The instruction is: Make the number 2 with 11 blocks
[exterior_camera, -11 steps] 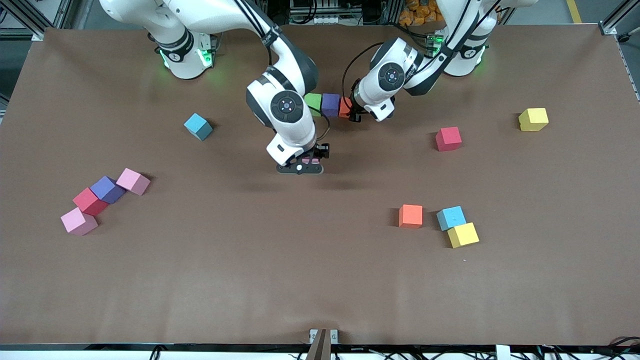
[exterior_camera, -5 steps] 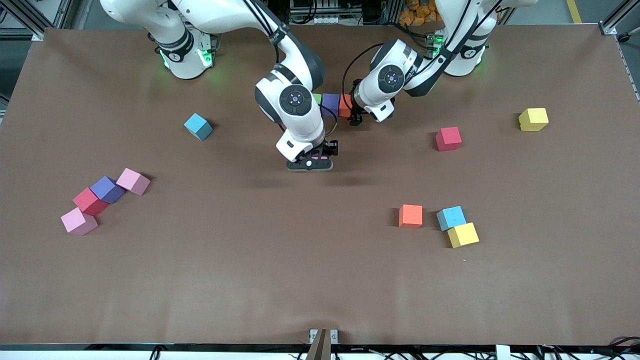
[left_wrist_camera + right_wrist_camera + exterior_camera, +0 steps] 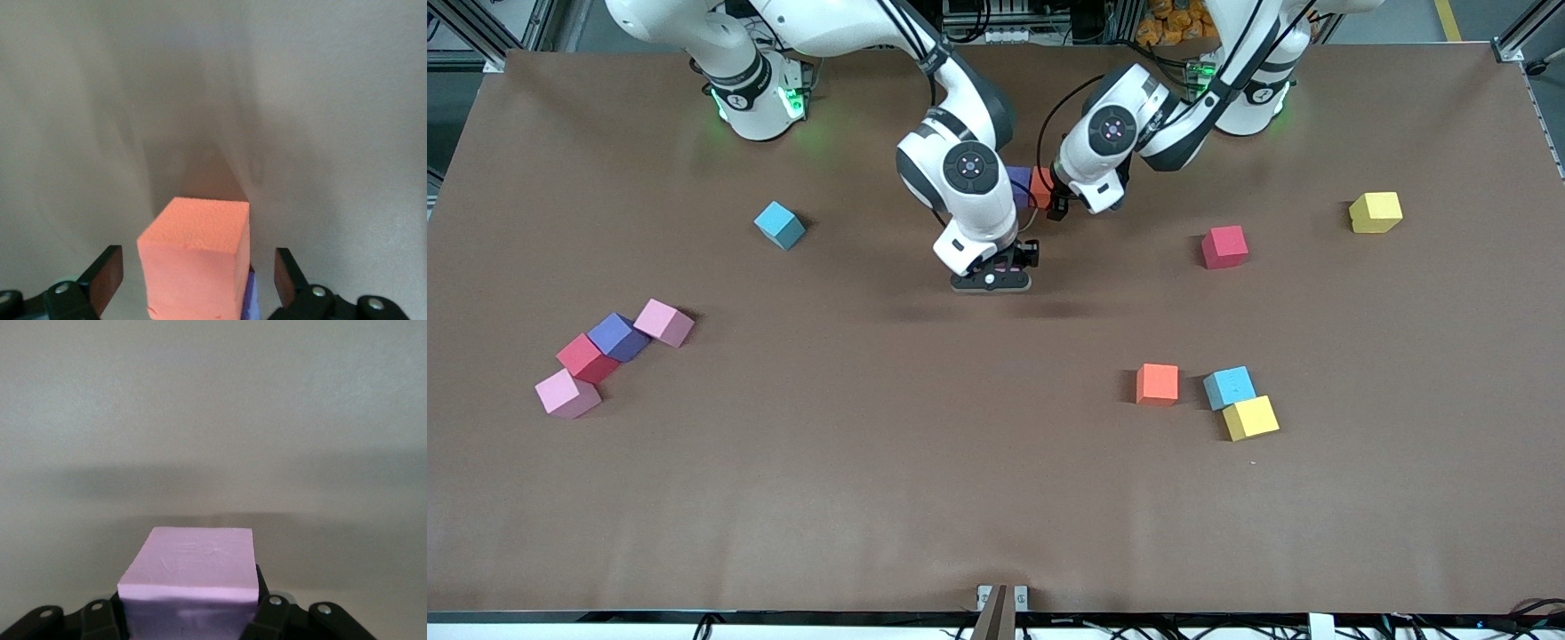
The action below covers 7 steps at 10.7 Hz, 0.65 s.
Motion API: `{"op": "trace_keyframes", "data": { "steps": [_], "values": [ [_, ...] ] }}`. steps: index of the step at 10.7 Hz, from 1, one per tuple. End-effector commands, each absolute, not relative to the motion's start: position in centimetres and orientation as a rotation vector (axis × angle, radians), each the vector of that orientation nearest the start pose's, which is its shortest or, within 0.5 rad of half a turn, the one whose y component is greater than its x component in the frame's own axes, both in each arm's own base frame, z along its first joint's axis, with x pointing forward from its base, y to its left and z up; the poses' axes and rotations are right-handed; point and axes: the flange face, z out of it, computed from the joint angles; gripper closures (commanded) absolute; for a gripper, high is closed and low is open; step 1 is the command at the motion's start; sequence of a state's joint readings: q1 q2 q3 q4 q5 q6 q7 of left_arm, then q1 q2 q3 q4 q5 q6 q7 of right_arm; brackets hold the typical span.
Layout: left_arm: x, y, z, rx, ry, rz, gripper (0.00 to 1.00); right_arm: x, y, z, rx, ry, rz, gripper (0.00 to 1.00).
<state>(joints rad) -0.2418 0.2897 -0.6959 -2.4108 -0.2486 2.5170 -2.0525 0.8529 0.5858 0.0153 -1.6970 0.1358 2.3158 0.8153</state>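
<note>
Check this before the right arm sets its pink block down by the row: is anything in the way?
The left gripper hangs open around the row's orange block, beside where the right gripper carries the pink block.

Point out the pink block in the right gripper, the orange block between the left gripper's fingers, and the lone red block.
Pink block (image 3: 190, 563), right wrist view, top face.
Orange block (image 3: 200, 230), left wrist view, top face.
Red block (image 3: 1224, 246), front view, top face.

Orange block (image 3: 195, 260) at lower centre of the frame, resting on the brown counter (image 3: 320, 100), left hand (image 3: 197, 283) spread wide, fingers (image 3: 107, 277) clear of both sides, purple block (image 3: 248, 300) sliver touching beneath
</note>
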Motion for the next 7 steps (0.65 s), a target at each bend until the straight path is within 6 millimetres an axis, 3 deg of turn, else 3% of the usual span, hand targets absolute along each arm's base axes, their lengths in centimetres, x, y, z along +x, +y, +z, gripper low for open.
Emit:
{"op": "trace_keyframes", "data": {
  "steps": [1, 3, 7],
  "values": [
    [28.0, -39.1, 23.7, -2.424, -1.747, 0.406, 0.0, 43.4, 52.4, 24.5, -3.046, 0.113, 0.083, 0.81],
    [30.2, -37.3, 25.3, -2.495, -1.665, 0.392, 0.0, 43.2, 52.7, 24.3, -3.044, 0.107, 0.081, 0.81],
    [36.7, -34.3, 29.3, -2.71, -1.425, 0.396, 0.0, 42.2, 53.7, 23.4, -3.04, 0.126, 0.071, 0.81]
  ]
}}
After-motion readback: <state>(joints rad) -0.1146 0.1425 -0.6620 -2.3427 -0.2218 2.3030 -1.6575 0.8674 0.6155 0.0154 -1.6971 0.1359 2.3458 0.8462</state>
